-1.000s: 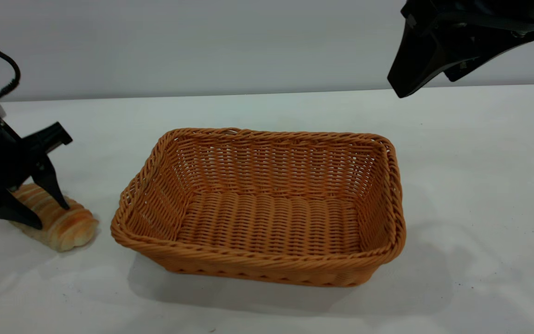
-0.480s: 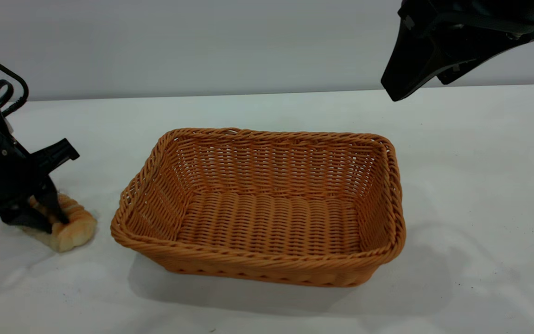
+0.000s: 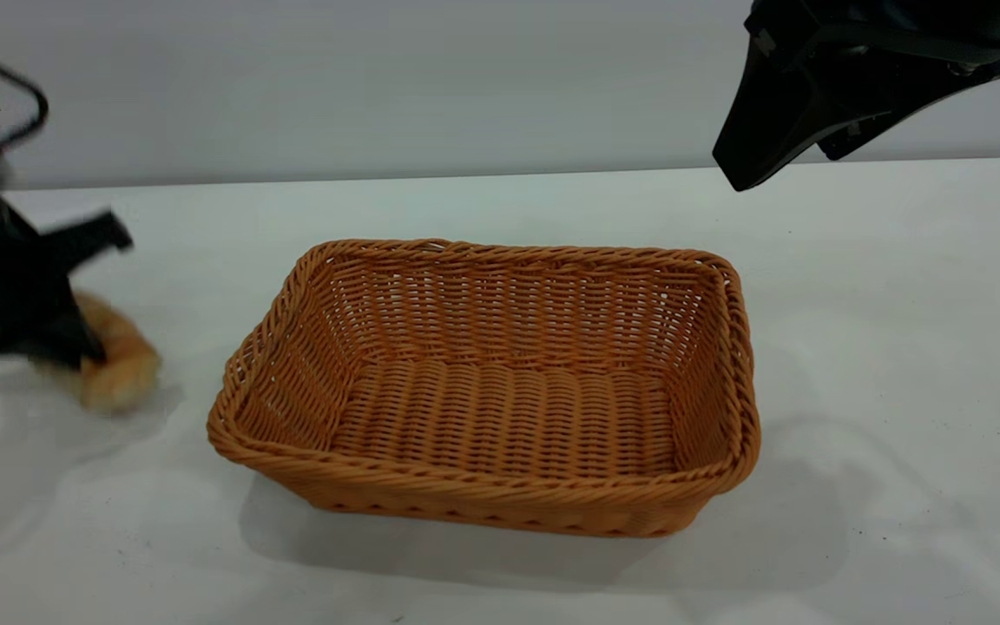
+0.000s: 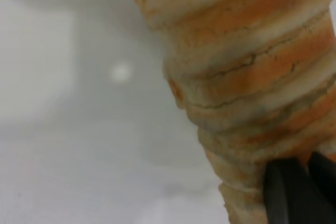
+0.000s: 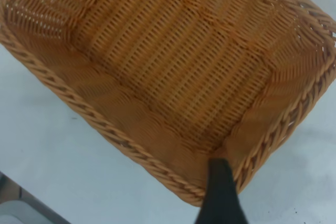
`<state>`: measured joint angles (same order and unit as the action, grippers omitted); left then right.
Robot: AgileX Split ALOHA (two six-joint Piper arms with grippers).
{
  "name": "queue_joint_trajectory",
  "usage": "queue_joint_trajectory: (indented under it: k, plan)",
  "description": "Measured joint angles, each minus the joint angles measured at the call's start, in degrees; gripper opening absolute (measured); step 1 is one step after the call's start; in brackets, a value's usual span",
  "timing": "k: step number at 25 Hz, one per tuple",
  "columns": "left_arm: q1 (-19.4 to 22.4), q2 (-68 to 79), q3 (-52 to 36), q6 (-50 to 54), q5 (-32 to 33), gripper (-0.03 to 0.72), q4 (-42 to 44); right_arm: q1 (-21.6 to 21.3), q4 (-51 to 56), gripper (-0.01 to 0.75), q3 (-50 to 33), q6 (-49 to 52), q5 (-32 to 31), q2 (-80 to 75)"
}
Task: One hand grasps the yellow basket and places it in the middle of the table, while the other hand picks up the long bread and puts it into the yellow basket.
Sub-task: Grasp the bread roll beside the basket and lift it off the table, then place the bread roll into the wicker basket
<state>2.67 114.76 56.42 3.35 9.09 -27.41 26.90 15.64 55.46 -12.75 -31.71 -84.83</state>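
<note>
Left tool (image 3: 75,347) blurred, clamping the half-hidden long bread (image 3: 118,369).

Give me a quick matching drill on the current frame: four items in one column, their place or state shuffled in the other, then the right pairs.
Items:
1. yellow basket
2. long bread
3. left end effector
4. right end effector

Places or states:
A. high above the basket's far right corner, holding nothing
B. gripped and lifted just off the table, at the far left
C. empty, resting mid-table
D. closed on the loaf, left of the basket

Pairs: 1-C, 2-B, 3-D, 4-A
</note>
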Motion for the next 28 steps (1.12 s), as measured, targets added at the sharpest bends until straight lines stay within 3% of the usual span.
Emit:
queue_joint_trajectory:
  k: [6, 15, 19, 25, 28]
  plan:
    - [-1.6, -11.3, 0.0, -7.79, 5.11, 0.047, -1.66, 0.0, 0.14, 0.549, 0.0, 0.0, -0.04, 0.0]
    - [-19.1, -13.34, 2.39, -31.44, 5.7, 0.046, -18.58, 0.0, 5.12, 0.548, -0.47, -5.83, -0.04, 2.85]
    - [-23.98, -9.37, 5.09, -42.21, 5.38, 0.046, -26.19, 0.0, 6.85, 0.548, -0.47, -7.5, -0.11, 6.71]
    - [-25.35, 0.61, 8.58, -52.41, 6.9, 0.05, -34.86, 0.0, 7.25, 0.546, -0.47, -7.61, -1.61, 13.04]
    - [-25.35, 3.32, 9.18, -54.12, 6.22, 0.108, -36.79, 0.0, 7.32, 0.547, -0.47, -7.63, -2.98, 15.88]
